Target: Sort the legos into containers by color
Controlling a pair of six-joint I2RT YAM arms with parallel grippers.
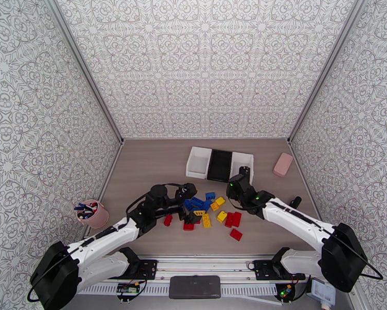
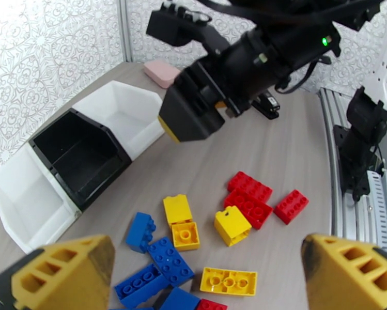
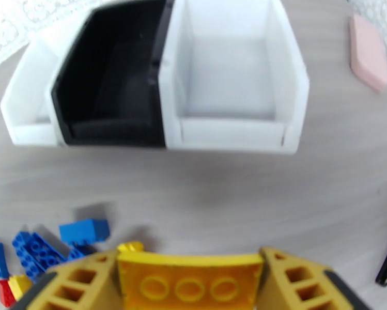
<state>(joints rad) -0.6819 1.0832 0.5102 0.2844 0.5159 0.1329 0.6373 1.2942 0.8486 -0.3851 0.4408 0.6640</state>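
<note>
Legos point(image 1: 209, 210): loose pile on tabletop point(image 1: 152, 166), near side of containers point(image 1: 220, 165).
Right gripper point(image 3: 189, 262) clamped on one yellow lego point(image 3: 188, 288) just short of the right white bin point(image 3: 229, 135); left gripper point(image 2: 206, 254) spread wide above the pile.

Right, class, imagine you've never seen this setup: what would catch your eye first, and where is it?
The bright heap of red, blue and yellow legos in the middle of the table, under the open left claw. Next, the right claw gripping a yellow brick in front of the row of containers, two white and one black, at the far side.
</note>
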